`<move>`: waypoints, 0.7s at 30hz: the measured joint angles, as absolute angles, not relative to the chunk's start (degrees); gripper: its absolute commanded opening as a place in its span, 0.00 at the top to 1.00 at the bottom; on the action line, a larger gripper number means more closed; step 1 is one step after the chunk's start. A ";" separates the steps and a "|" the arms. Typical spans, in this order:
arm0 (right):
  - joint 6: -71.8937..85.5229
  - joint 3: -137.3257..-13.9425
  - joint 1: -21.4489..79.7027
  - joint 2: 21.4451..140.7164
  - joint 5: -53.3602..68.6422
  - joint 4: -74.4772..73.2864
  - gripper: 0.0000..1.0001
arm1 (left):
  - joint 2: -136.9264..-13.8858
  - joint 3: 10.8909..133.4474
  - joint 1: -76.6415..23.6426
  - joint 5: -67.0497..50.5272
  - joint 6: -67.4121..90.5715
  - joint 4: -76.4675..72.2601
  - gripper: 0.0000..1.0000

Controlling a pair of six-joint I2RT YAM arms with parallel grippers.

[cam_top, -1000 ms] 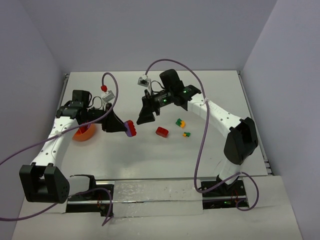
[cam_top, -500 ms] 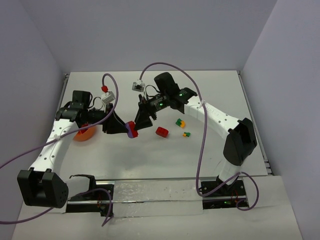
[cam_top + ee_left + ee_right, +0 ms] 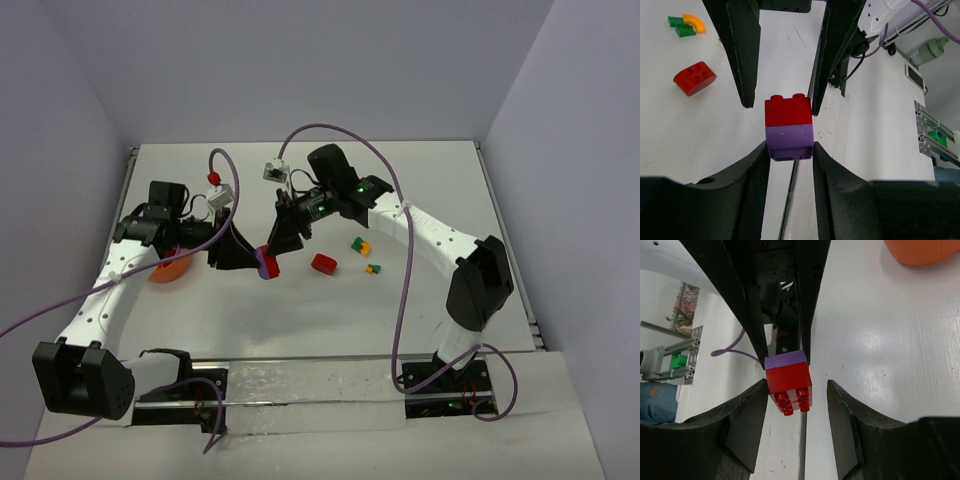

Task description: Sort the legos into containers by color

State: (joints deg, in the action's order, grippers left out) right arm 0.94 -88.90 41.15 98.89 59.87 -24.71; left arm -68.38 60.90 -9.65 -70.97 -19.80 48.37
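White desk, pale lilac walls on three sides, both arms reaching in toward a spot left of desk centre. Left tool pinches a purple brick between its two black fingers, both pads tight on the brick's sides. Red brick is stacked on the purple brick, studs pointing away from the left wrist camera and toward the right tool.

Right tool is spread and straddles the red brick. One finger sits against the brick's side and the other shows a clear gap, so it is not clamped. In the top view the two tools meet tip to tip with the two-brick stack between them. The stack is well clear of the desk.

Orange bowl sits on the desk at far left, partly hidden behind the left arm, apart from the stack. Its inside can't be seen. Loose red brick lies on the desk just right of the tools. Further right are two small pieces, a green-and-yellow piece and a smaller green-and-orange piece, near each other but not touching. Purple cables loop off both arms.
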 measured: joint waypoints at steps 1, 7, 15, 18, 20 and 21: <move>0.66 -88.90 41.24 98.89 59.92 -24.74 0.45 | -68.31 60.88 -9.66 -70.93 -19.53 48.04 1.00; -1.24 -88.90 42.04 98.93 60.36 -25.58 0.52 | -67.81 60.88 -9.76 -71.02 -18.01 46.23 1.00; -3.33 -88.98 42.41 99.02 61.25 -26.87 0.98 | -67.44 60.48 -9.82 -71.16 -16.88 45.48 0.71; -3.66 -89.03 42.43 99.19 61.32 -27.11 1.00 | -67.44 60.37 -9.82 -70.89 -16.84 45.50 0.47; -3.76 -89.03 42.44 99.20 61.26 -27.12 1.00 | -67.43 60.36 -9.91 -70.50 -16.39 45.29 0.41; -3.86 -89.03 42.49 99.20 61.14 -27.14 1.00 | -67.40 60.36 -9.95 -70.33 -15.89 44.91 0.40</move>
